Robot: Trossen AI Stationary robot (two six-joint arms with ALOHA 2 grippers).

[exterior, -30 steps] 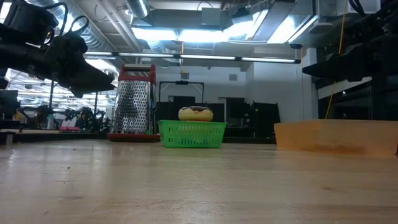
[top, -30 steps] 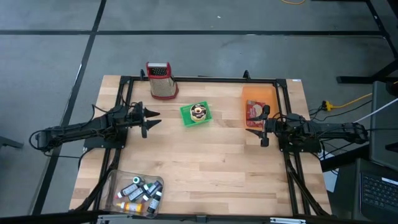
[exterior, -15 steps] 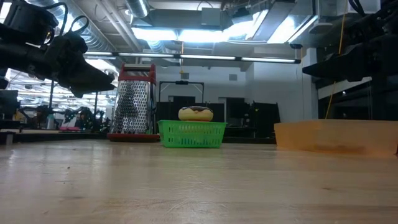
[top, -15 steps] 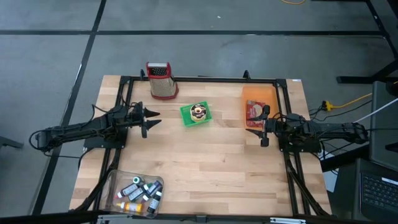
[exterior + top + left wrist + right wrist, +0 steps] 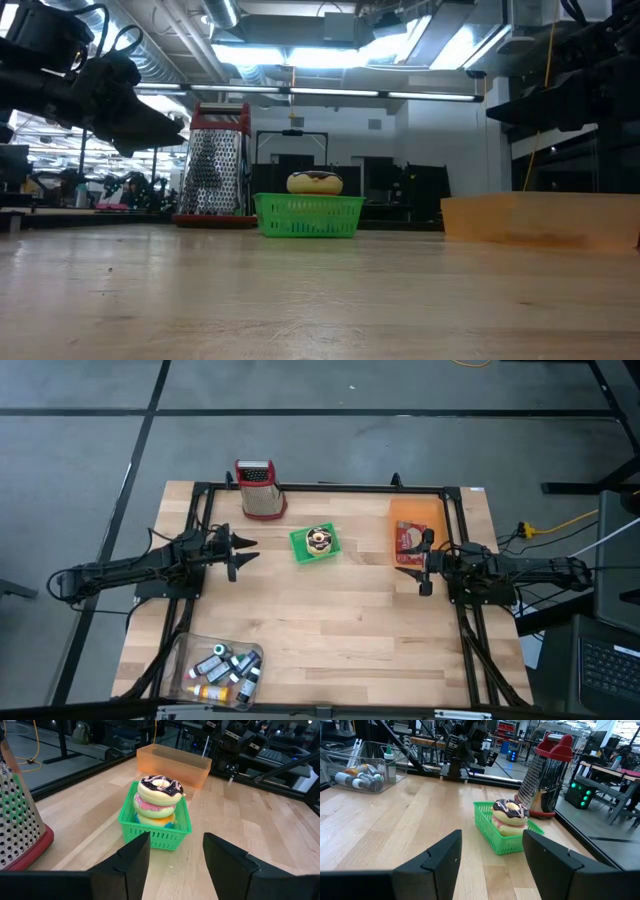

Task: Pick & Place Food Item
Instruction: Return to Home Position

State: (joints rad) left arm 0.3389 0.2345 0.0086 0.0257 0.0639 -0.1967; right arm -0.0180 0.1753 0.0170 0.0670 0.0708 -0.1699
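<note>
Homing step: your left pincer (image 5: 243,550) and right pincer (image 5: 415,568) hang parted, empty; bottles (image 5: 226,667) fill the bin (image 5: 178,658); just park.

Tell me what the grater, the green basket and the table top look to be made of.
Grater: perforated, shiny metal body, probably steel; the red base rim and handle look like plastic. Green basket: moulded plastic, judging by its uniform glossy lattice walls. Table top: pale wood with visible planks and grain, matte.
</note>
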